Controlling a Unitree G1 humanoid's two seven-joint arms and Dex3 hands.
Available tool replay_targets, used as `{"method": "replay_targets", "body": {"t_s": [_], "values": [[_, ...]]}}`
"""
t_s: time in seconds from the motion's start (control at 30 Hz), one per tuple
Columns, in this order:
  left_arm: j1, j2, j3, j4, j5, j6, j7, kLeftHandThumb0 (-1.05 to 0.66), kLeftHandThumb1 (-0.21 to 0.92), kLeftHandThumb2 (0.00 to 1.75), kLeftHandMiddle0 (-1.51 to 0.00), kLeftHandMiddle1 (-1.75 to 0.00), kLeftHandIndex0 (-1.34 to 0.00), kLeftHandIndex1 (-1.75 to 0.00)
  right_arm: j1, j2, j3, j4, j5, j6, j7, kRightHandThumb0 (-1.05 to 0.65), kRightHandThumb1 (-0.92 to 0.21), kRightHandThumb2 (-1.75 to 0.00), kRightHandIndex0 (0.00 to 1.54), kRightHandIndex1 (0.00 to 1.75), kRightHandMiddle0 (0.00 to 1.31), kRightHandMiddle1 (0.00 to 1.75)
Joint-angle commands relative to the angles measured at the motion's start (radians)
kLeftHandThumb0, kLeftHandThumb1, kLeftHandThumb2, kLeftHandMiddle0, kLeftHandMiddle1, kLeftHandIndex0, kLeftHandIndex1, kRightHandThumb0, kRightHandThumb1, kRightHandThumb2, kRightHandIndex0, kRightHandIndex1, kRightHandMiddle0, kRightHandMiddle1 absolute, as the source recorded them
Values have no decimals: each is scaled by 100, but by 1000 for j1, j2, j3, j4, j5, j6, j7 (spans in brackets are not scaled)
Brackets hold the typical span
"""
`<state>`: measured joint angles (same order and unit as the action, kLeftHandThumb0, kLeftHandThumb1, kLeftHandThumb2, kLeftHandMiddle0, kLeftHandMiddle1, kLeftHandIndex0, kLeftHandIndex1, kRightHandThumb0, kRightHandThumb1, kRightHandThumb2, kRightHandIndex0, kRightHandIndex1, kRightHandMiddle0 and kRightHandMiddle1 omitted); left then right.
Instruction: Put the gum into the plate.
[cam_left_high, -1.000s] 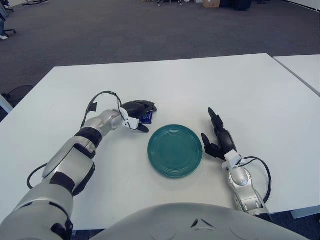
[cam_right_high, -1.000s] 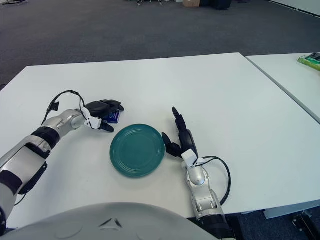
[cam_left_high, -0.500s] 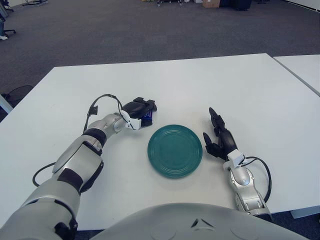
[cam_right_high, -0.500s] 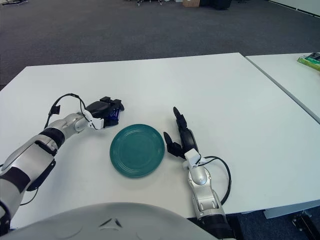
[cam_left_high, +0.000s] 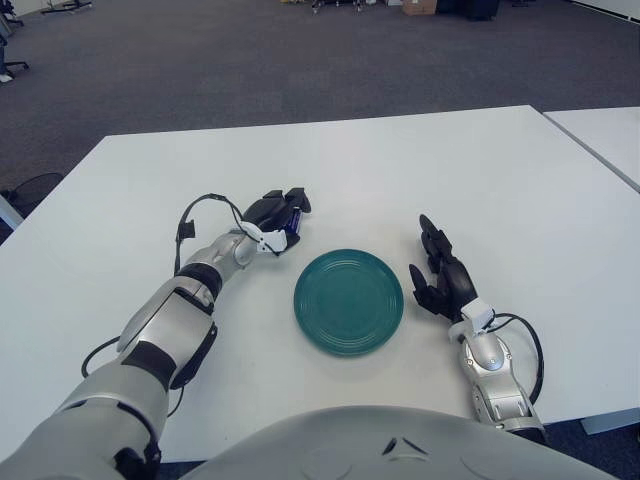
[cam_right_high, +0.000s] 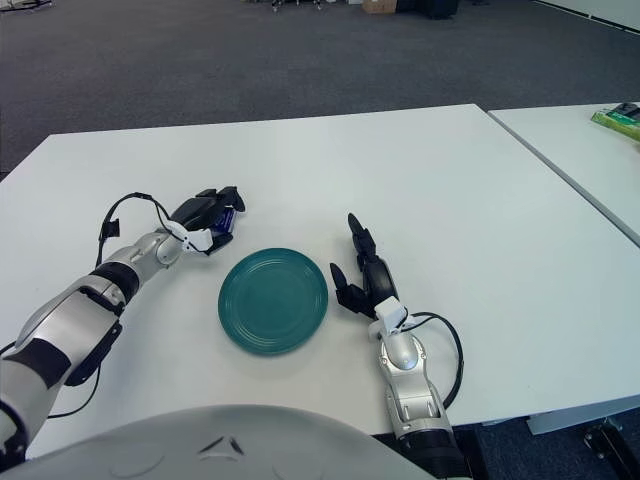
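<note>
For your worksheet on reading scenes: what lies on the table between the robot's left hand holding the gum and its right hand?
The green plate lies between the left hand, closed on the blue gum, and the idle right hand; both eye views show it.

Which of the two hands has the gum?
The left hand, beyond the green plate's far-left edge: its fingers are closed around the blue gum pack. The right hand rests open on the table, right of the plate, holding nothing.

Teal plate (cam_left_high: 349, 301), blue gum (cam_left_high: 293, 222), white table (cam_left_high: 400, 170), grey carpet (cam_left_high: 300, 60).
</note>
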<state>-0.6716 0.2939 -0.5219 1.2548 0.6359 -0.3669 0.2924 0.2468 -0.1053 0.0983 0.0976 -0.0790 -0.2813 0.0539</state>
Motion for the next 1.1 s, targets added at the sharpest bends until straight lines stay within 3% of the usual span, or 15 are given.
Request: {"method": "replay_targets", "body": {"t_s": [0.0,0.57,0.73,1.0,1.07], "values": [[75,-2,-13,41,13,19,-25,0,16,146,-76,-160,-54,-175,61,-2,-9,76,15,110,18,-92,-92,-61,2,1,1,1],[70,25,7,10,-3,-5,-11,0,14,148,-77,-162,-54,-175,64,18,-17,54,22,143,10,-93,-92,-65,4,1,0,1],[58,96,81,-227,-80,-2,-147,0,14,148,-78,-162,-53,-175,67,22,-19,54,25,143,13,-92,-92,-68,4,1,1,1],[189,182,198,-679,-155,87,-308,0,13,150,-76,-164,-54,-175,74,26,-19,49,26,149,15,-91,-92,-71,4,0,1,2],[215,193,215,-773,-169,75,-328,0,13,151,-76,-166,-55,-175,75,27,-18,49,25,149,14,-91,-92,-71,4,0,1,2]]}}
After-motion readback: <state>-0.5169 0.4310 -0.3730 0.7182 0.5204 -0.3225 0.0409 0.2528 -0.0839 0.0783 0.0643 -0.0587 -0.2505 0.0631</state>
